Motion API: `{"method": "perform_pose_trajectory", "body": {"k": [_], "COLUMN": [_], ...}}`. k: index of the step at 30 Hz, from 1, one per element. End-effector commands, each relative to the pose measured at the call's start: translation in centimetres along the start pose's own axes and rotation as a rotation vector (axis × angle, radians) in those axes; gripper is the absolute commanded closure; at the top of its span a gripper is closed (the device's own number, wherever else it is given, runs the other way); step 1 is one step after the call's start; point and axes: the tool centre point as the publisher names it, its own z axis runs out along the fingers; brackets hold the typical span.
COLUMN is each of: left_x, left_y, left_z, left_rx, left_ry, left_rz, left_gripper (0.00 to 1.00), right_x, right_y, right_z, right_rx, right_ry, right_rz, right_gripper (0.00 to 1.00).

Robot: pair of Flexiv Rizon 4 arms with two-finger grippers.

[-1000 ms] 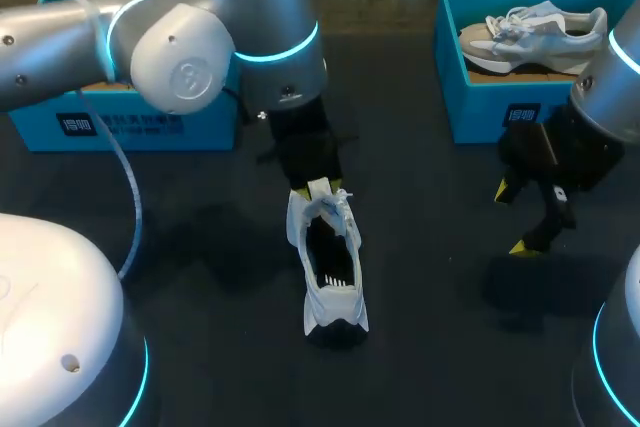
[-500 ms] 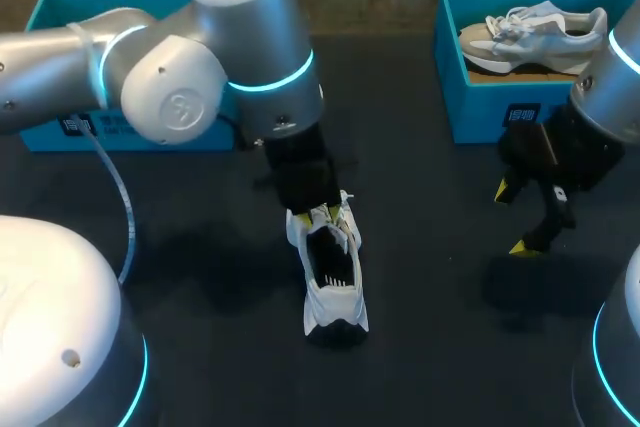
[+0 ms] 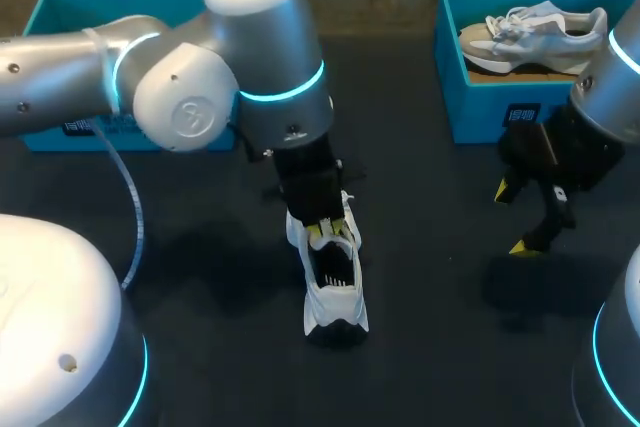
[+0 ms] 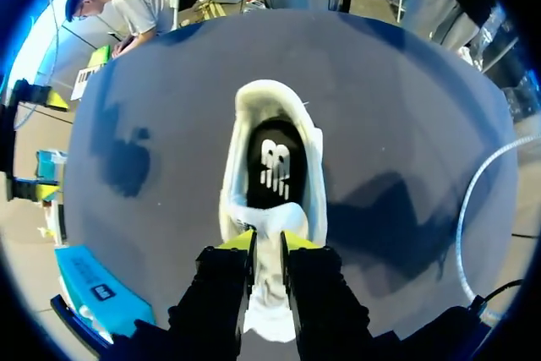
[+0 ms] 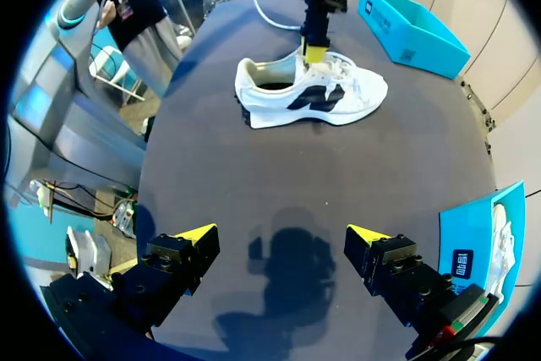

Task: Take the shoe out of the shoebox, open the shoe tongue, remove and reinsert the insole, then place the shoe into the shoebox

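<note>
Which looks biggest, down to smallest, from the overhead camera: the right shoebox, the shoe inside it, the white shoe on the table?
Right shoebox: largest.
Grey sneaker inside it and white shoe: alike in length; the left gripper covers the white shoe's toe, so no ranking.

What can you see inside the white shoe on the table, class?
A dark insole with a white mark lines the heel end of the white shoe. The left gripper pinches the tongue; together they cover the inside toward the toe, so that part cannot be seen.

Dark table point(image 3: 440, 347), white shoe point(image 3: 333, 299) upright mid-table, left shoebox point(image 3: 60, 9), right shoebox point(image 3: 480, 107) (both blue) along far edge
</note>
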Motion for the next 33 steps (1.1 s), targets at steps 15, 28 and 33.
{"method": "perform_pose_trajectory", "body": {"k": [15,28,33], "left_x": [0.6,1.1,1.7], "left_y": [-4.1,-5.1,-6.5], "left_z": [-6.1,-6.7,-6.9], "left_rx": [0.027,-0.095,0.067], "left_ry": [0.059,0.089,0.128], "left_rz": [-0.237,-0.217,-0.624], "left_gripper": [0.20,0.00,0.00], "right_x": [0.0,0.0,0.0], "right_y": [0.0,0.0,0.0], "right_z": [0.1,0.1,0.1], "right_rx": [0.001,0.001,0.001], "right_ry": [0.000,0.000,0.000], "right_rz": [0.000,0.000,0.000], "right_gripper": [0.00,0.00,0.00]}}
